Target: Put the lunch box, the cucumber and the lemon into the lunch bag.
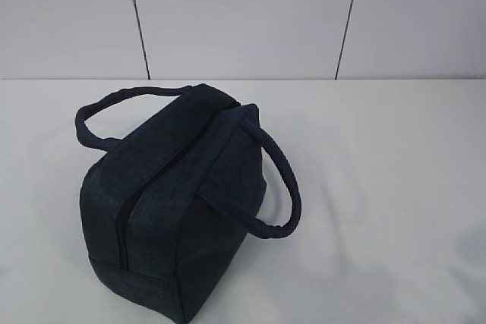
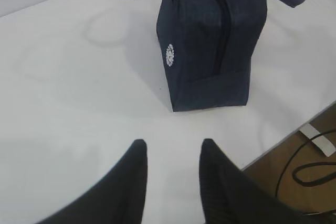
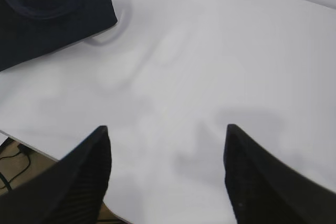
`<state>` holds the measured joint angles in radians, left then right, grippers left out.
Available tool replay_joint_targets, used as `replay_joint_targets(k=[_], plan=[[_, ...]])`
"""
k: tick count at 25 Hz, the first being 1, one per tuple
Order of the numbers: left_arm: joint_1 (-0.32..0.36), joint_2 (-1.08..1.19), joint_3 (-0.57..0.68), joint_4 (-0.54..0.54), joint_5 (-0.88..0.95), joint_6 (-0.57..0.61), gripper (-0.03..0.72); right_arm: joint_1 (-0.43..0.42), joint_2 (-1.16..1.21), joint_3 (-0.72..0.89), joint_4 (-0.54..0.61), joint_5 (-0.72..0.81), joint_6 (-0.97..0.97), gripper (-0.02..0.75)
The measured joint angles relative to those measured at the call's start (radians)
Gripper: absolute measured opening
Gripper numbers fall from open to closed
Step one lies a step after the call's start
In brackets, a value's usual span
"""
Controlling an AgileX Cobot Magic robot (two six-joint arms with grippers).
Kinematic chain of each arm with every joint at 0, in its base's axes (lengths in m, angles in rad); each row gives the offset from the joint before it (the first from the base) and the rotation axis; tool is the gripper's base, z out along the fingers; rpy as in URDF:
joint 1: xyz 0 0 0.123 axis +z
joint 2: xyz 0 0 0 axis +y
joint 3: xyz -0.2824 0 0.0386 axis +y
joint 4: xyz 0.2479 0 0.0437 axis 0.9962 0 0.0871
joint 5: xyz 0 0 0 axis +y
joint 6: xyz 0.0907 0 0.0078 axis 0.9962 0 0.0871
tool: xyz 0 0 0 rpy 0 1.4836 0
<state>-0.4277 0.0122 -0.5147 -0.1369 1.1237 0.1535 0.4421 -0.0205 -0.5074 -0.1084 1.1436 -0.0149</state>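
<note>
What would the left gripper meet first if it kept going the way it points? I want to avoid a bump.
Likely the lunch bag. The left gripper, jaws apart and empty, points across bare table toward the bag's near end. Depth is unclear, so it might touch the table first.

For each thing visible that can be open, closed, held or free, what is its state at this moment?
lunch bag: standing on the table, zipper closed, not held.
bag handles: hanging down on both sides, nothing gripping them.
left gripper: open, empty, above the table in front of the bag.
right gripper: open wide, empty, above bare table.
</note>
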Motion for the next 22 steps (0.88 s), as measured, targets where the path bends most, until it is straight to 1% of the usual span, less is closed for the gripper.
replay_joint_targets(k=[8,10,13,18,20,22], plan=[[0.000,0.000,0.000,0.003,-0.002,-0.010,0.244,0.000,0.000,0.000,0.000,-0.002,-0.002,0.491],[0.019,0.000,0.000,0.003,-0.002,-0.010,0.244,-0.014,0.000,0.000,0.000,-0.002,-0.002,0.491],[0.102,0.000,0.000,0.003,-0.002,-0.010,0.244,-0.088,0.000,0.000,0.000,-0.002,-0.002,0.491],[0.292,0.000,0.000,0.003,-0.002,-0.011,0.244,-0.265,0.000,0.000,0.000,-0.002,-0.002,0.491],[0.350,0.000,0.000,0.003,-0.002,-0.011,0.244,-0.300,0.000,0.000,0.000,-0.002,-0.002,0.491],[0.385,0.000,0.000,0.003,-0.002,-0.011,0.244,-0.315,0.000,0.000,0.000,-0.002,-0.002,0.491]])
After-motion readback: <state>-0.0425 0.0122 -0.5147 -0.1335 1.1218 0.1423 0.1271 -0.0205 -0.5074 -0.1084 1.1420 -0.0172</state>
